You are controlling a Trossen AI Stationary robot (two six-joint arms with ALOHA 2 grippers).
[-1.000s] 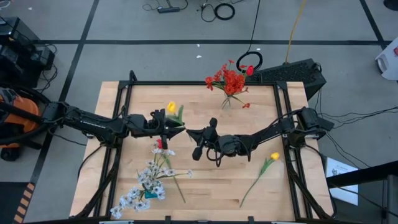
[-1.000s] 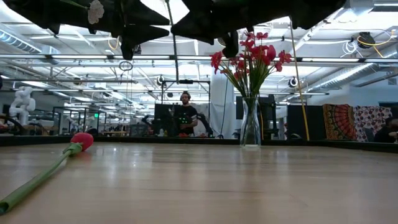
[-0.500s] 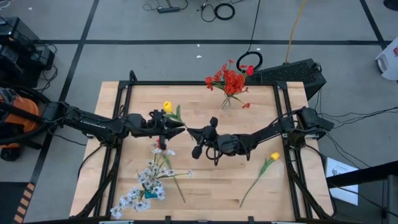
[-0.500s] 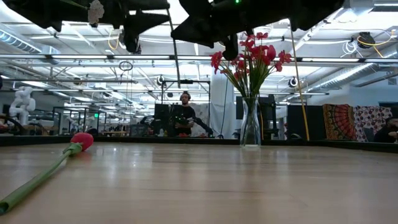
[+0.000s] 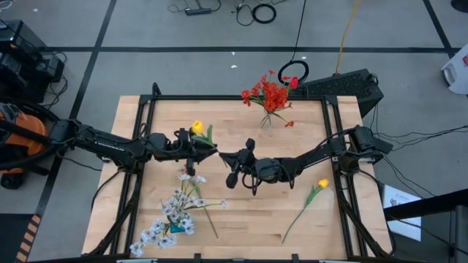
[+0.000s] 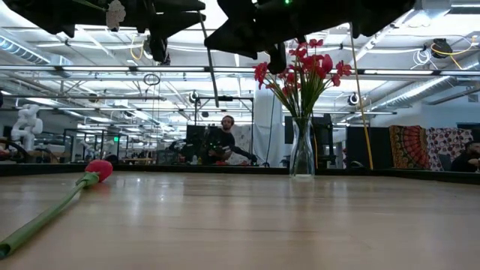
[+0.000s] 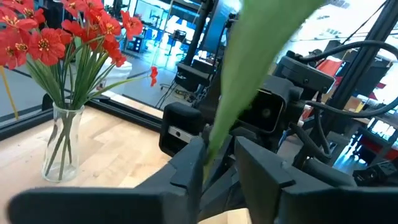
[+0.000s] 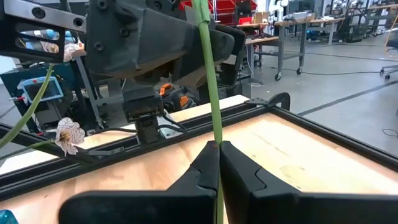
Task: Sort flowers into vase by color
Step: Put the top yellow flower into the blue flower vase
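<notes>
A yellow tulip [image 5: 196,128] with a green leaf [image 7: 249,68] stands roughly upright above the table's middle, between my two grippers. My right gripper [image 8: 217,148] reaches in from the table's right and is shut on its thin stem. From the left, my left gripper [image 7: 221,152] faces it with a narrow gap, and the leaf and stem pass between its fingers. At the far edge a glass vase [image 6: 302,150] holds red flowers [image 5: 272,95]. Lying on the table are a red tulip [image 6: 96,169] and another yellow tulip [image 5: 320,185]; white blossom sprays stand in a teal vase. My right gripper pinches the tulip's thin stem [image 8: 214,134] between its two fingertips, partway down its length. The fingers come level from the table's right side and lie across the stem. The flower is lifted clear, bud up, its lower stem [image 6: 214,75] hanging free. My left gripper: I cannot tell whether its fingers [image 7: 186,171] touch the leaf and stem between them.
Black frame rails [image 5: 234,98] border the wooden table. The white sprays and the red tulip are at the near left, under the left arm. The second yellow tulip lies near the right rail. A person [image 6: 223,139] sits in the room beyond the far edge.
The held tulip has tipped slightly. Its bud has swung a little toward the table's left, while the stem stays in my right gripper. My left gripper has risen slightly; my right has hardly moved.
</notes>
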